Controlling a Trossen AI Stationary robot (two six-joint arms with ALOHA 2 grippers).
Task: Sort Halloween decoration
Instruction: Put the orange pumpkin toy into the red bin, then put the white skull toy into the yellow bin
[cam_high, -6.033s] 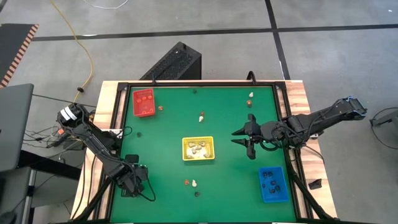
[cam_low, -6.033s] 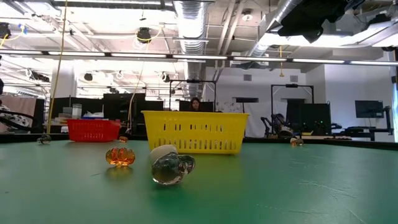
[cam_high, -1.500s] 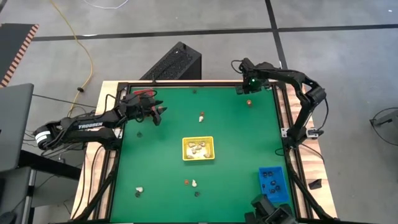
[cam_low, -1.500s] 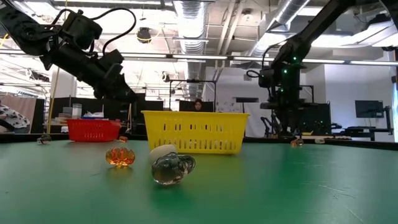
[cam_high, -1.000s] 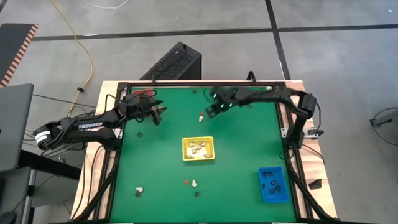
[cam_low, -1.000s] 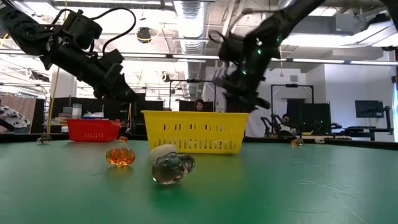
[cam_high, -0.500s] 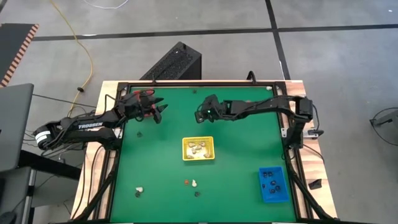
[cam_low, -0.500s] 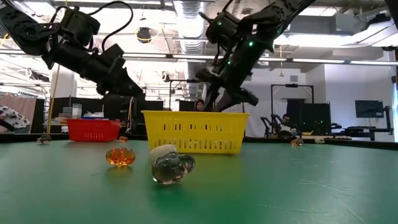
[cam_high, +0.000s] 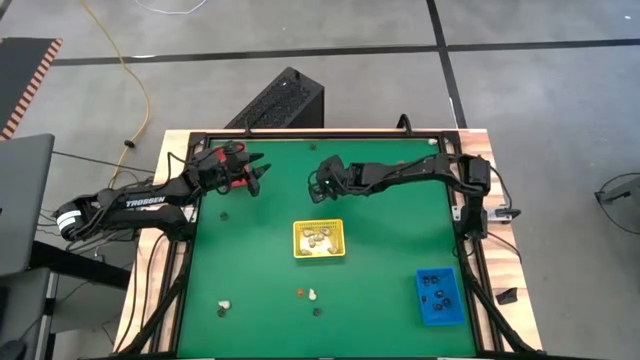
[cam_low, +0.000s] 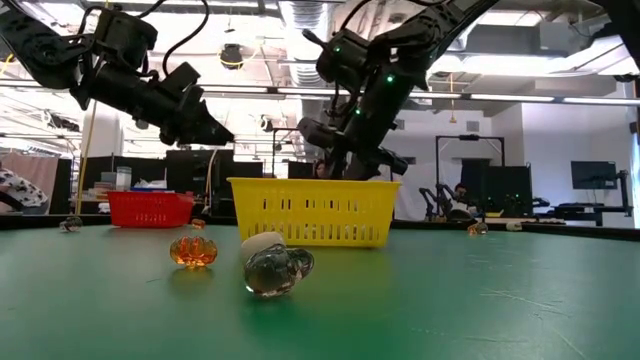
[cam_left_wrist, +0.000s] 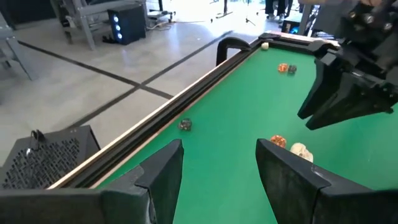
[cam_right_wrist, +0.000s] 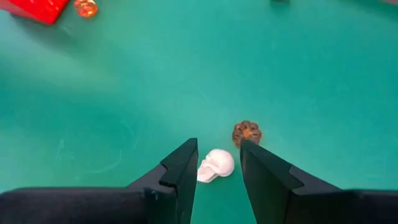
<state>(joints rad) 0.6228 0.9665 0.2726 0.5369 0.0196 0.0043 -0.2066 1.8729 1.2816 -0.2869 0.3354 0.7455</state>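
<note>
My right gripper (cam_high: 317, 187) hangs open over the far middle of the green table. In the right wrist view its fingers (cam_right_wrist: 186, 163) stand on either side of a cream-white skull trinket (cam_right_wrist: 216, 165) without touching it. A round orange-brown trinket (cam_right_wrist: 247, 132) lies on the table just beyond the skull. My left gripper (cam_high: 256, 176) is open and in the air beside the red tray (cam_high: 230, 165); its wrist view looks toward the right gripper. Cream trinkets lie in the yellow tray (cam_high: 318, 238) and black ones in the blue tray (cam_high: 440, 297).
Loose trinkets lie near the table's near edge: an orange one (cam_high: 299, 293), a white one (cam_high: 312, 294), a black one (cam_high: 317, 311) and a white one (cam_high: 225, 303). Another sits at the far right corner (cam_high: 433, 142). A raised black rim (cam_left_wrist: 186, 102) borders the table.
My right gripper has swept from the right middle of the table to the left and toward the far side and come down over the cream skull. My left gripper has moved up and a long way toward the far edge, to beside the red tray. No trinket has moved.
</note>
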